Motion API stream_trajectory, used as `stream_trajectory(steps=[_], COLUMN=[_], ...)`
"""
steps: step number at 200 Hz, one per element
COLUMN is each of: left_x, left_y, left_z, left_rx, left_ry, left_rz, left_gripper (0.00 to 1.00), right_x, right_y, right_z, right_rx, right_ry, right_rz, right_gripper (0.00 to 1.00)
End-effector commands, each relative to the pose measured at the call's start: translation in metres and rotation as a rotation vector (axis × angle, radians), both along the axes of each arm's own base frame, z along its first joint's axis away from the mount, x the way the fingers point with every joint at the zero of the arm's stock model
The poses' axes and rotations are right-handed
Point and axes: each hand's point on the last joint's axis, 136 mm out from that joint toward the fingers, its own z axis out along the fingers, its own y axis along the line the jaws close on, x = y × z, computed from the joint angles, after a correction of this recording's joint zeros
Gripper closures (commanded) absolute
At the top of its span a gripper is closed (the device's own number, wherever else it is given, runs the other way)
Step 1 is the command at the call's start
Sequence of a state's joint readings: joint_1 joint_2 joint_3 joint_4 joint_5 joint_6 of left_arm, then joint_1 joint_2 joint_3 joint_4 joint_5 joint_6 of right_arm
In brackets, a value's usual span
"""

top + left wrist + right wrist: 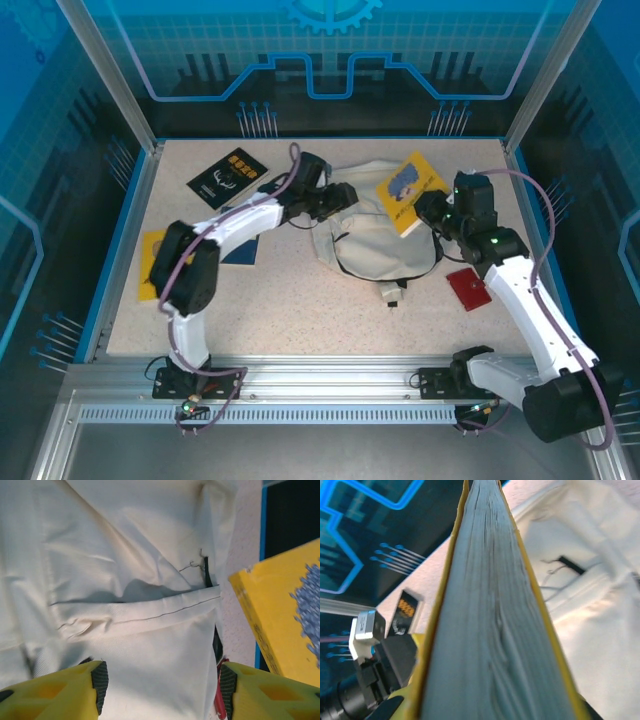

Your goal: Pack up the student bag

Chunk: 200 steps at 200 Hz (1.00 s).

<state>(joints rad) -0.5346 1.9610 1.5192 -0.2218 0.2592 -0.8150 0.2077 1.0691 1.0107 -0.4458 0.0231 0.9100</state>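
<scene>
One student bag, one black book, one red card and one loose yellow book to the bag's left. The bag's long axis runs far-to-near, with its tag end nearest the arms. The left gripper is spread over the bag, and the right gripper pinches a second yellow book at the bag's far right.

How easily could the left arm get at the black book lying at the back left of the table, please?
Probably yes: the black book lies flat on bare table close beside that arm, with nothing on it, and the left gripper, over the student bag, is open and empty.
</scene>
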Motion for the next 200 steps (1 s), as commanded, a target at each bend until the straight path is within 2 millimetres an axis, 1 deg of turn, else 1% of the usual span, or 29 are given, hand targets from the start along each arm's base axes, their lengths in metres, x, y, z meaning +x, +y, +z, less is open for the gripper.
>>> stream_trajectory(steps=[1,7,21,39,58,74,84,100,120,141,178,186,200], left_x=[0.002,0.007,0.018,0.030,0.041,0.049,0.053,0.057,0.058,0.058,0.055,0.054,0.057], left_y=[-0.031,-0.036,-0.046,-0.056,-0.058,-0.051,-0.042,-0.021,0.008,0.036,0.094,0.103,0.109], left_z=[-0.009,-0.014,-0.033,-0.048,-0.068,-0.086,-0.099,-0.119,-0.134,-0.137,-0.143,-0.144,-0.135], left_rx=[-0.010,-0.014,-0.017,-0.025,-0.019,0.011,0.046,0.088,0.126,0.147,0.171,0.169,0.161], left_ry=[0.032,0.041,0.083,0.116,0.171,0.211,0.241,0.303,0.362,0.397,0.430,0.433,0.402], left_rz=[-0.115,-0.118,-0.115,-0.104,-0.065,-0.023,0.022,0.100,0.186,0.236,0.341,0.353,0.332], left_gripper=[0.38,0.38,0.38,0.38,0.37,0.37,0.38,0.38,0.38,0.38,0.37,0.36,0.36], right_x=[-0.008,-0.010,-0.014,-0.018,-0.021,-0.023,-0.023,-0.023,-0.023,-0.023,-0.024,-0.025,-0.025], right_y=[-0.020,-0.025,-0.032,-0.038,-0.041,-0.041,-0.041,-0.041,-0.042,-0.044,-0.047,-0.048,-0.047], right_z=[0.025,0.023,0.021,0.018,0.017,0.015,0.013,0.010,0.004,-0.003,-0.016,-0.017,-0.021], right_rx=[-0.059,-0.058,-0.055,-0.049,-0.045,-0.040,-0.036,-0.032,-0.034,-0.036,-0.015,-0.011,0.000], right_ry=[-0.072,-0.066,-0.059,-0.049,-0.039,-0.031,-0.026,-0.017,0.000,0.023,0.053,0.057,0.065], right_rz=[-0.003,-0.011,-0.020,-0.030,-0.032,-0.032,-0.032,-0.031,-0.030,-0.029,-0.034,-0.032,-0.026], right_gripper=[0.95,0.95,0.95,0.95,0.95,0.95,0.95,0.95,0.95,0.95,0.95,0.95,0.96])
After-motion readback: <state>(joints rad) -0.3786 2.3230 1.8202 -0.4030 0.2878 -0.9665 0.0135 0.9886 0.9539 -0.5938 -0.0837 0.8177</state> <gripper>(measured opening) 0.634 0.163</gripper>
